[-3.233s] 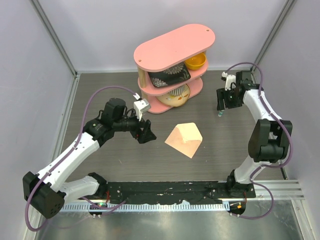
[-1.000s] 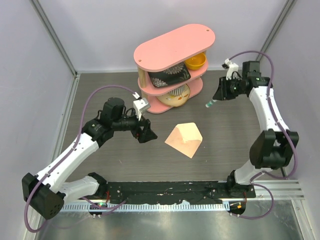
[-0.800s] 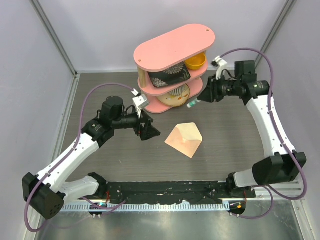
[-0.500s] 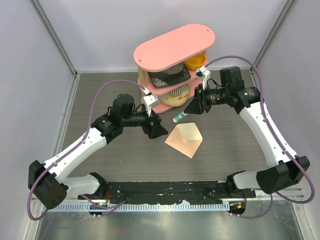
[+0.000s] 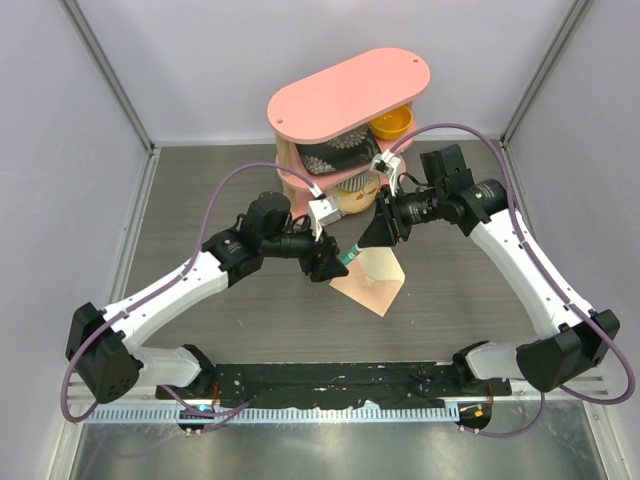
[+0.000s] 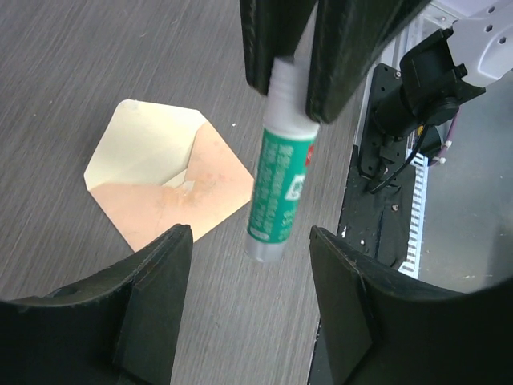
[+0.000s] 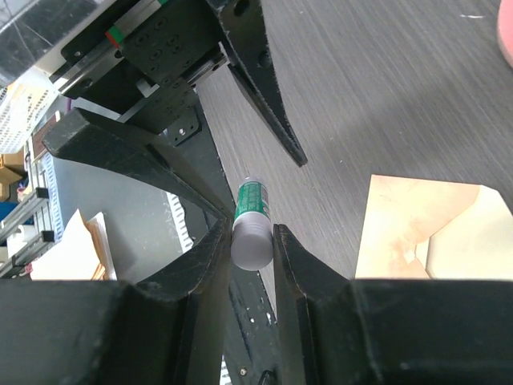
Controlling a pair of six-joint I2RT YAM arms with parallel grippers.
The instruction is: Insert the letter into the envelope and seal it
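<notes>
Your two arms reach inward and meet mid-table, wrists facing each other. Right gripper (image 7: 252, 234) is clamped on the glue stick (image 6: 279, 180). Left gripper (image 6: 250, 241) has jaws wide, straddling the stick's free end, not touching.

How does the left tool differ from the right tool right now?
The right tool is shut on the green-and-white plastic glue stick; the left tool is open. The right tool grips its white end; the left tool's fingers flank its other end, apart. Both are black.
</notes>
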